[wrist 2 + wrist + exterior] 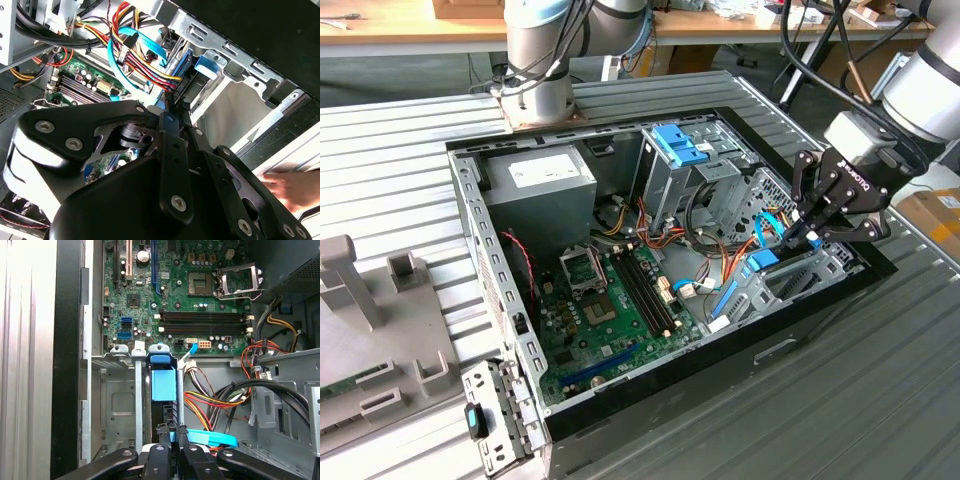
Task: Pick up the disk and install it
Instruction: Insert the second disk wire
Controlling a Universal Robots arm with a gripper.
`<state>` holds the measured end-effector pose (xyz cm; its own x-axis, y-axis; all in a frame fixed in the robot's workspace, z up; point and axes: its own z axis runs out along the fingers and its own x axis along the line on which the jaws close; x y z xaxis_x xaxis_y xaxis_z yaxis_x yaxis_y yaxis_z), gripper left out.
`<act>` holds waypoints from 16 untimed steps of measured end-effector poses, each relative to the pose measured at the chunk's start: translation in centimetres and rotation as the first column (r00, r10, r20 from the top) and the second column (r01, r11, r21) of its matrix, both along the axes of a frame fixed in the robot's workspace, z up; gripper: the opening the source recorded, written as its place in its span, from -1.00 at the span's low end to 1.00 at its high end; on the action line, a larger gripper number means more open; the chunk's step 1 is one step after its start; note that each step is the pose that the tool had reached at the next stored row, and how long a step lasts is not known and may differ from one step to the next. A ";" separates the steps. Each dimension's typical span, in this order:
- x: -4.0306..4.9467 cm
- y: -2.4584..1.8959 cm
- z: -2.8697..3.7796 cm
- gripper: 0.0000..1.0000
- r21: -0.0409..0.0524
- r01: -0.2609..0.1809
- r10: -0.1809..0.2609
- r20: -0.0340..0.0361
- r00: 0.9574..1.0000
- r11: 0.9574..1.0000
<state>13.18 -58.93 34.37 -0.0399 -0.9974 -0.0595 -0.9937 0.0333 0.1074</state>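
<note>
The disk (164, 385) stands on edge in a slot of the grey drive bay (120, 405), at the corner of the open computer case (470, 240) on the exterior view's right. Its blue carrier (767, 262) faces the motherboard. My gripper (808, 232) reaches down from that side of the exterior view. Its black fingers meet at the disk's other end, shut on it. In the first wrist view my gripper (172, 431) pinches the disk's thin edge. In the second wrist view my gripper (172, 107) sits against a blue rail of the disk (189, 67).
Green motherboard (610, 300) covers part of the case floor. The grey power-supply box (542, 178) and a tall metal cage with a blue latch (678, 148) stand at the back. Coloured cables (210, 400) crowd beside the bay. A blurred hand (285, 187) is outside the case wall.
</note>
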 end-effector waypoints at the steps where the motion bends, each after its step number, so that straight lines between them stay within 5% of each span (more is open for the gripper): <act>1: 0.00 0.00 0.00 -0.68 0.000 0.000 0.000 0.000 1.000 1.000; 3: 0.00 0.00 -0.02 -0.65 0.000 0.000 0.000 0.000 1.000 1.000; 5: 0.00 0.00 -0.02 -0.40 0.000 0.000 0.000 0.000 1.000 1.000; 16: 0.00 0.27 1.05 -0.40 -0.001 0.000 0.000 0.000 1.000 1.000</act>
<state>13.18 -58.67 35.42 -0.0398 -0.9975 -0.0587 -0.9937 0.0334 0.1074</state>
